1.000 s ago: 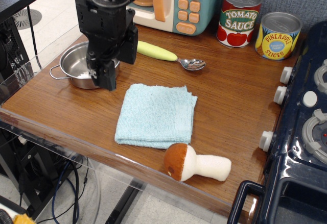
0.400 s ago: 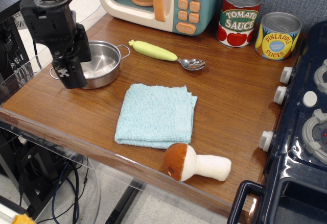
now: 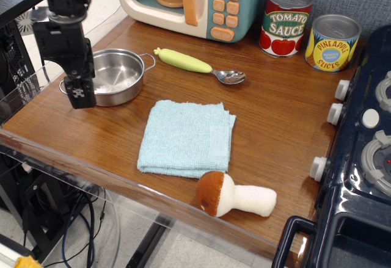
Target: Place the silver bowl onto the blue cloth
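The silver bowl (image 3: 120,76) stands upright on the wooden counter at the left, with a wire loop handle on its right side. The blue cloth (image 3: 186,137) lies flat to the bowl's lower right, apart from it, with nothing on it. My black gripper (image 3: 80,94) hangs down at the bowl's left rim and covers the left handle. Its fingers show as one dark block from this side, so I cannot tell whether they are open or shut, or whether they hold the rim.
A metal spoon with a yellow-green handle (image 3: 195,65) lies behind the cloth. A toy microwave (image 3: 195,2) and two cans (image 3: 287,21) stand at the back. A plush mushroom (image 3: 232,196) lies near the front edge. A toy stove (image 3: 366,158) is at the right.
The gripper has moved from above the bowl to its left rim and has turned more upright. The bowl and cloth have not moved.
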You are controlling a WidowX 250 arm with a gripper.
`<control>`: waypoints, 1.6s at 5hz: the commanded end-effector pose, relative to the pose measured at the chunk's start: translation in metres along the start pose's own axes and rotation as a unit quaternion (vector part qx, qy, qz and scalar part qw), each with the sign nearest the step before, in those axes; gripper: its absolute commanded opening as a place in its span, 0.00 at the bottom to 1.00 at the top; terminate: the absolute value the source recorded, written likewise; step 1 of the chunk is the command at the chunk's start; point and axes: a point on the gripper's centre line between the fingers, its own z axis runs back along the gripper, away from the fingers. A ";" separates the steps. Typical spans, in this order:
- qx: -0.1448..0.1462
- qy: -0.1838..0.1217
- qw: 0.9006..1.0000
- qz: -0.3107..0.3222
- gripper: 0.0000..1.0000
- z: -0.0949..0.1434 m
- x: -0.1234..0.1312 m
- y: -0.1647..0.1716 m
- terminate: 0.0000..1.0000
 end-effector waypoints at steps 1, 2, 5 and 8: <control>-0.018 -0.023 0.999 -0.012 1.00 -0.002 -0.015 -0.009 0.00; 0.001 -0.009 1.000 -0.022 1.00 -0.010 -0.018 -0.010 0.00; 0.024 0.007 1.000 -0.016 0.00 -0.016 -0.018 -0.014 0.00; -0.020 0.010 1.000 -0.021 0.00 0.002 -0.004 -0.006 0.00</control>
